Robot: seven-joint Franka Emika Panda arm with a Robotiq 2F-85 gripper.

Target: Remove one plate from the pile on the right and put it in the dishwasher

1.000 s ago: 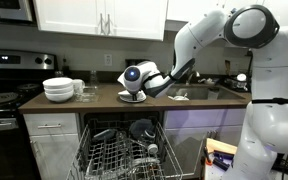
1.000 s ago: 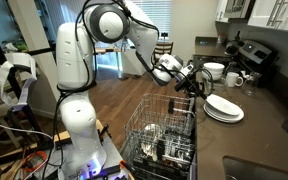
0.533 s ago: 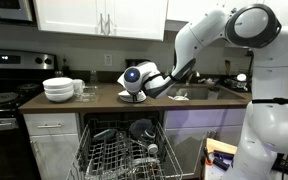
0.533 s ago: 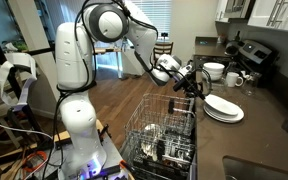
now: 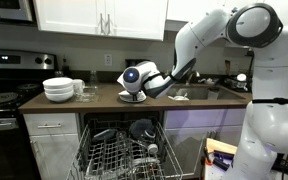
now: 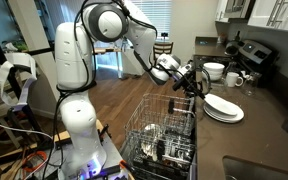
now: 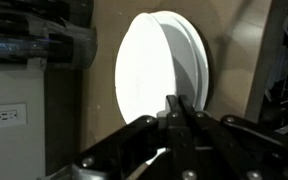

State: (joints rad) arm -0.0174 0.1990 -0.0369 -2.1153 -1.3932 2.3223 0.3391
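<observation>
White filled the wrist view ahead of the fingers point(image 7: 172, 112). The pile point(image 7: 200, 60) lay on the brown counter point(image 7: 239, 70), and the plate point(image 7: 144, 70) on top showed its whole face. The rims beneath it stepped out along one side.

The gripper point(image 7: 180, 100) had its two fingers drawn almost together, with only a dark slit between them. Their tips overlapped the pile's near edge. We could not tell whether a rim was pinched in that slit. Bare counter ran past the pile's far edge, beyond the fingertips.

In both exterior views the gripper point(image 5: 134, 91) point(image 6: 196, 87) sat low at the pile point(image 5: 132, 98) point(image 6: 224, 108), close to the counter's front edge point(image 5: 99, 101). Below the fingers the dishwasher point(image 5: 119, 150) point(image 6: 164, 135) stood open with its wire rack drawn out into the room. The rack held some dark and light dishes. We saw clear air between its top wires and the counter's edge.

A stack of bowls point(image 5: 58, 90) point(image 6: 214, 70) stood well apart from the fingers along the counter, and a stretch of open surface lay between them and the pile.
</observation>
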